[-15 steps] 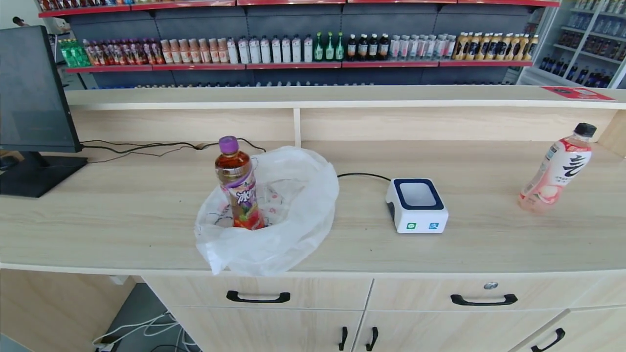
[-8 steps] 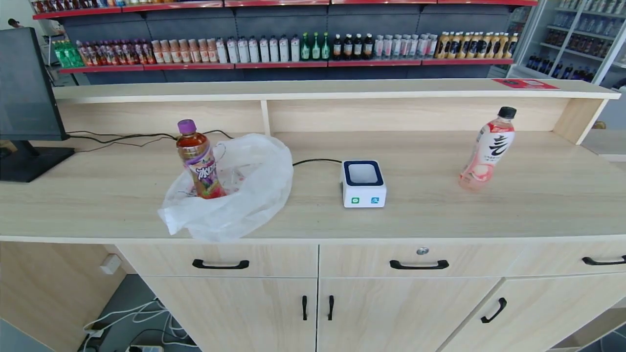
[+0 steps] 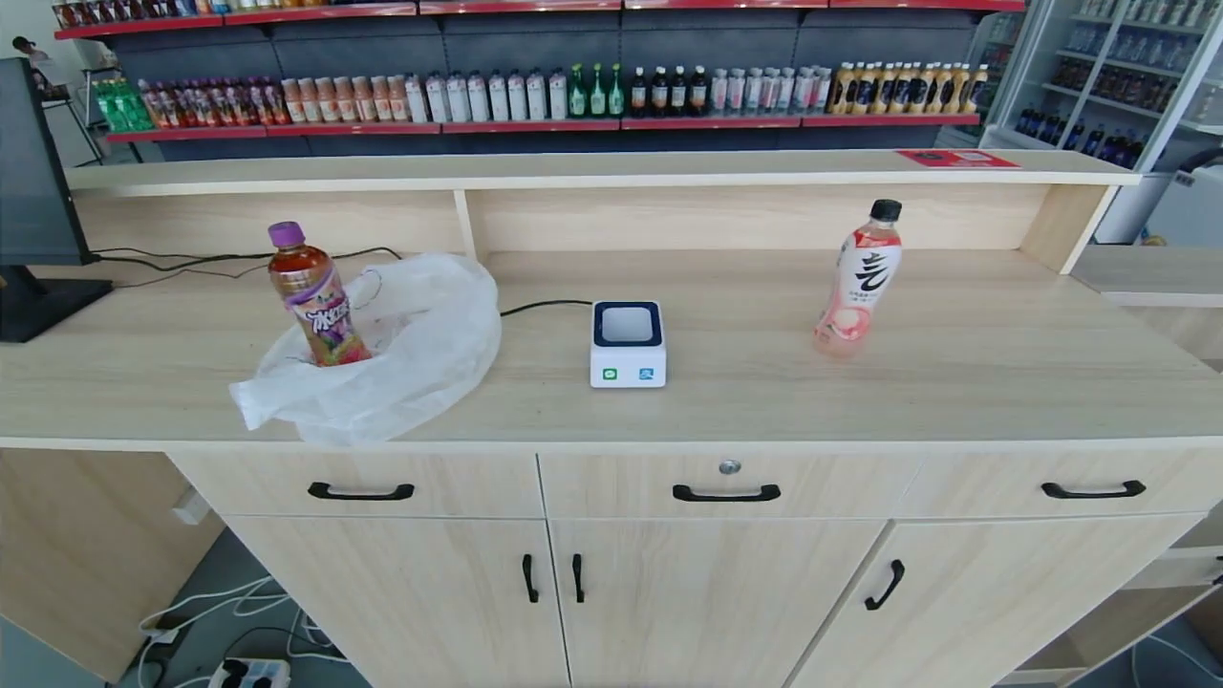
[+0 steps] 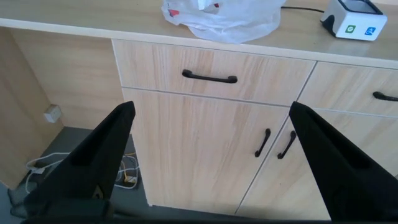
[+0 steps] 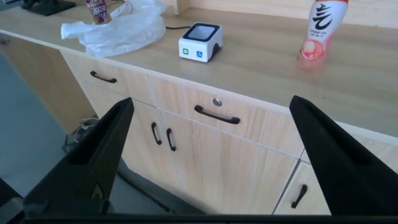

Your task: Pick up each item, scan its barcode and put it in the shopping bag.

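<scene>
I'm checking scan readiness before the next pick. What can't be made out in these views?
- Barcodes on the pink bottle and purple-cap bottle: too small, head view.
- Purple-cap bottle's base: hidden by the bag, head view.
- Pink bottle's cap: cut off at the edge, right wrist view.
- Monitor: cut off by left edge, head view.

On the bench [image 3: 764,401] I count one tea bottle [image 3: 315,296], one pink bottle [image 3: 860,282] (rows more on the shelves [image 3: 573,124] behind), one bag [image 3: 430,344], one scanner [image 3: 628,346], one monitor [image 3: 24,172]; below, three drawers [image 3: 449,483].
</scene>
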{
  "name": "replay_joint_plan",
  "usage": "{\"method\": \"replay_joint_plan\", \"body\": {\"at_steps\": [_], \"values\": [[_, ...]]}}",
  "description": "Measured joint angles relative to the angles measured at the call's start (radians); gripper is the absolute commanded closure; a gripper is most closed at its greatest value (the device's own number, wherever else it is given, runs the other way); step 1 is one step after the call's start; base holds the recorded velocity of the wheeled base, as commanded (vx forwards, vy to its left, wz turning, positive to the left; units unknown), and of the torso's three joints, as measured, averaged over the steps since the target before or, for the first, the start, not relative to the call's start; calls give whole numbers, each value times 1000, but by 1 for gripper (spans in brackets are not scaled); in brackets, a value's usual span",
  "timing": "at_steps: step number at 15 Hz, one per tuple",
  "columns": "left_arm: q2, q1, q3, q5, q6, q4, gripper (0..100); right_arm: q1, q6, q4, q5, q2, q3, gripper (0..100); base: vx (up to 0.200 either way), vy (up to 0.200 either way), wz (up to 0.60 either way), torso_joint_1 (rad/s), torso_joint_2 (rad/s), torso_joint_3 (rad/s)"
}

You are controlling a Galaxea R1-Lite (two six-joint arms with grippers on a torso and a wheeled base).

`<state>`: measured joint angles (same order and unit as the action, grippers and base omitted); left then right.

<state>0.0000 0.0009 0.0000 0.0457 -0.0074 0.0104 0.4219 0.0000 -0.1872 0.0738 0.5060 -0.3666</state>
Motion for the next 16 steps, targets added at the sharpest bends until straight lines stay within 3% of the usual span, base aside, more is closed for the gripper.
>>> {"method": "replay_joint_plan", "body": {"at_steps": [2, 14, 16], "values": [[0, 0, 0, 0, 0, 0, 0, 1, 0, 1, 1, 1, -2, 0, 0, -200, 0, 2, 10, 0], [0, 0, 0, 0, 0, 1, 0, 1, 7, -1, 9, 6, -17, 0, 0, 0, 0, 0, 0, 0], [0, 0, 0, 0, 0, 1, 0, 1, 9, -1, 5, 23, -27, 0, 200, 0, 0, 0, 0, 2]]}}
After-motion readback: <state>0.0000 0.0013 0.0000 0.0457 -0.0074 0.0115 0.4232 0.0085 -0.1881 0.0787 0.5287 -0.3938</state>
